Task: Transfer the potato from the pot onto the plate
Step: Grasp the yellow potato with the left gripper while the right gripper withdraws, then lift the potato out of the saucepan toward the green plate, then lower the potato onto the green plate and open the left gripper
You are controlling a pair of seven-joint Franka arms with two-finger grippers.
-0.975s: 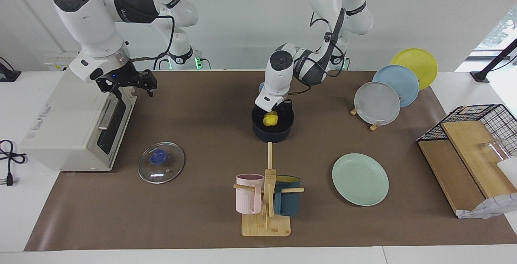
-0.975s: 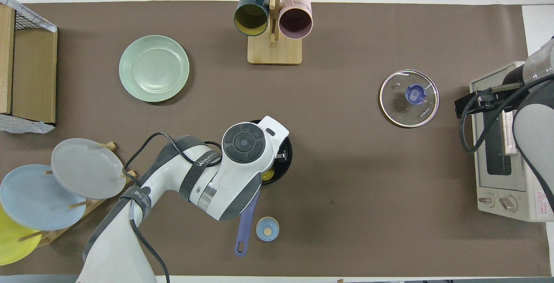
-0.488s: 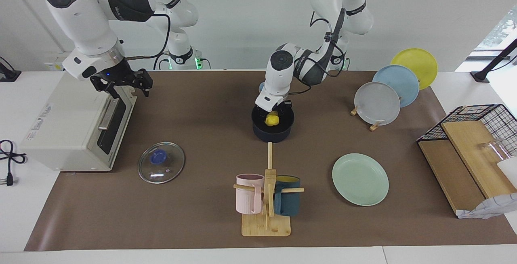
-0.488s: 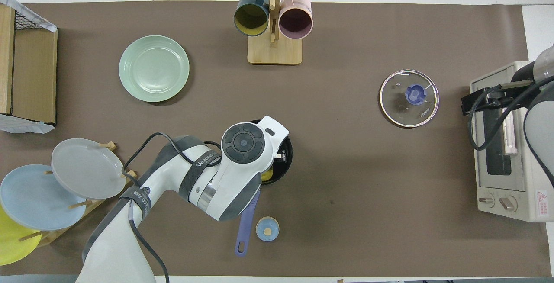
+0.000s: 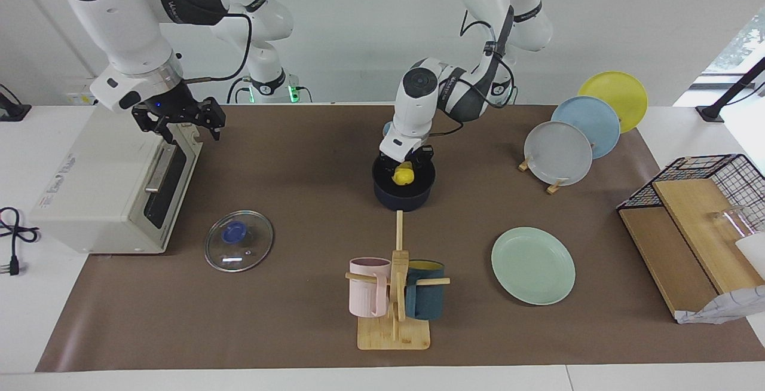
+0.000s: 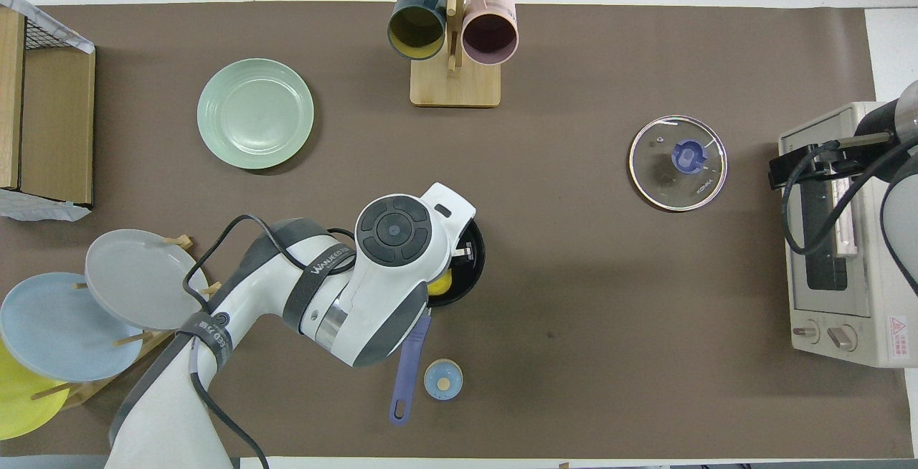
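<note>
Mug rack [image 5: 394,295] (two mugs) near plate [image 5: 533,265].

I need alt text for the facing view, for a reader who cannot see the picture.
The left tool is shut on the yellow potato just above the dark pot at mid-table. The mint-green plate lies empty, farther from the robots, toward the left arm's end. The right tool waits open over the toaster oven.
</note>
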